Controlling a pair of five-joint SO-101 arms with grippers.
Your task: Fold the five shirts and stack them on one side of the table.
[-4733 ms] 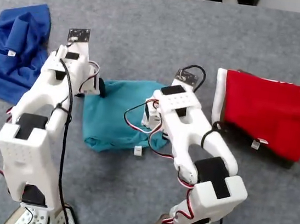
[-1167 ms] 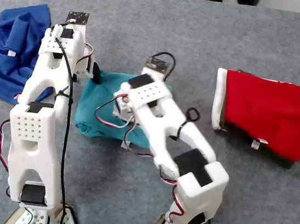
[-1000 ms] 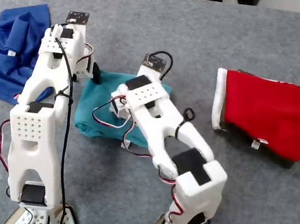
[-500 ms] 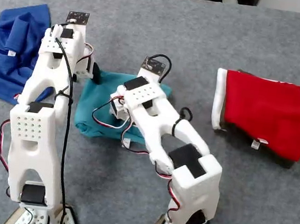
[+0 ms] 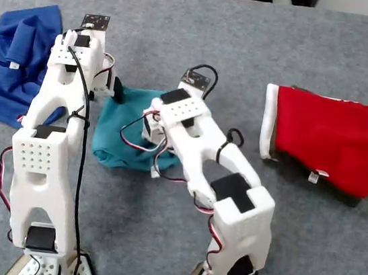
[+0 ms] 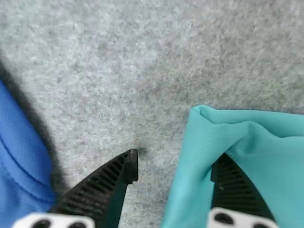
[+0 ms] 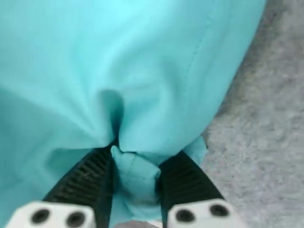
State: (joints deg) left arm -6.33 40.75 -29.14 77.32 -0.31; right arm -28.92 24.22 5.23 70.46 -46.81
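**High view: right arm is pinching the teal cloth and easing slightly to the right**

High view is showing the change plainly. A few seconds back the teal shirt [image 5: 120, 136] was lying wide between the two arms. Now it is sitting narrower and bunched, because the right arm has swung leftward over it and then pinched the cloth. In the last half second that arm is easing slightly back to the right.

The right gripper [image 7: 135, 175] is pinching a ridge of teal cloth between its fingers. The left gripper [image 6: 176, 160] is resting spread wide at the shirt's far left corner. One of its fingers is standing on the bare tabletop [image 5: 250, 44] and the other is by the teal hem, clamping nothing. The left arm is keeping the pose it had a second ago.

For the task, this is looking like a lengthwise fold in progress on the teal shirt, not yet laid flat or released. The red shirt [image 5: 326, 139] is lying folded on top of the pile at the right side. The blue shirt [image 5: 10, 67] is lying crumpled at the far left, so it is seemingly waiting its turn.

As for writing, a small white tag is showing on the red shirt [image 5: 313, 176] and another on the blue one [image 5: 15, 66]. Both are too small to read.
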